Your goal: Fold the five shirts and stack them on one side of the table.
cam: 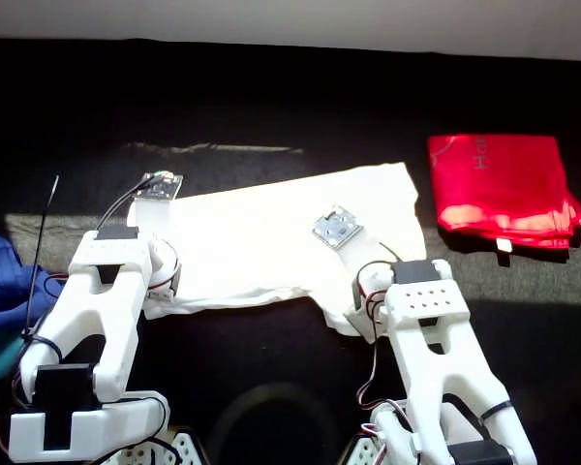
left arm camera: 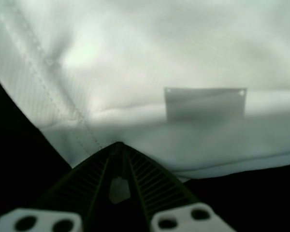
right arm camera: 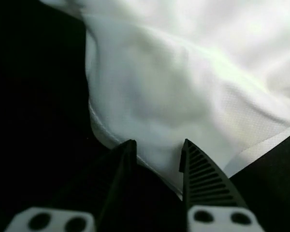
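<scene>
A white shirt lies spread across the middle of the black table. My left gripper is at the shirt's near left hem, with its fingers shut together on the white cloth. A grey shadow falls on the fabric just beyond it. My right gripper is open at the shirt's near right corner, and the hem of the white cloth lies between its fingertips. A folded red shirt rests at the back right. In the high view both arms stand at the front edge, the left and the right.
A blue shirt is bunched at the table's left edge, beside the left arm. Bare black table runs behind the white shirt, and more shows between the two arm bases at the front.
</scene>
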Robot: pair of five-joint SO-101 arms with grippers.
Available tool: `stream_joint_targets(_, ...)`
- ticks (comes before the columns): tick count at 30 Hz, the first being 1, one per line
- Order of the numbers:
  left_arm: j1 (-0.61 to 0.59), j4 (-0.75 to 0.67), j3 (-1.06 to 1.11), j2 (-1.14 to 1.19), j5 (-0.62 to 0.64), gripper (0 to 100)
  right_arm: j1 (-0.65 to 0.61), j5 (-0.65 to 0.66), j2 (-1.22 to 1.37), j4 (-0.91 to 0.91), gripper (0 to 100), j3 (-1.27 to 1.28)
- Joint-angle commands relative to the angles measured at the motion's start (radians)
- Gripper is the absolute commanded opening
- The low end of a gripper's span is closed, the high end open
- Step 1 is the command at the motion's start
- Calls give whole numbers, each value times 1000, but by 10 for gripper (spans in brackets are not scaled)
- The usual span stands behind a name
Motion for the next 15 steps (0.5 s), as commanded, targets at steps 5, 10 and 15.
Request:
stream_joint_targets(5, 7, -17, 5, 1, 5, 9, -36, 29, -35, 15, 245, 5)
stream_joint_targets(10, 5, -17, 5, 1, 5, 9, -128, 29, -35, 99, 245, -5)
stream_joint_targets(15, 5, -17, 5, 1, 5, 9, -170, 29, -22, 84, 245, 15)
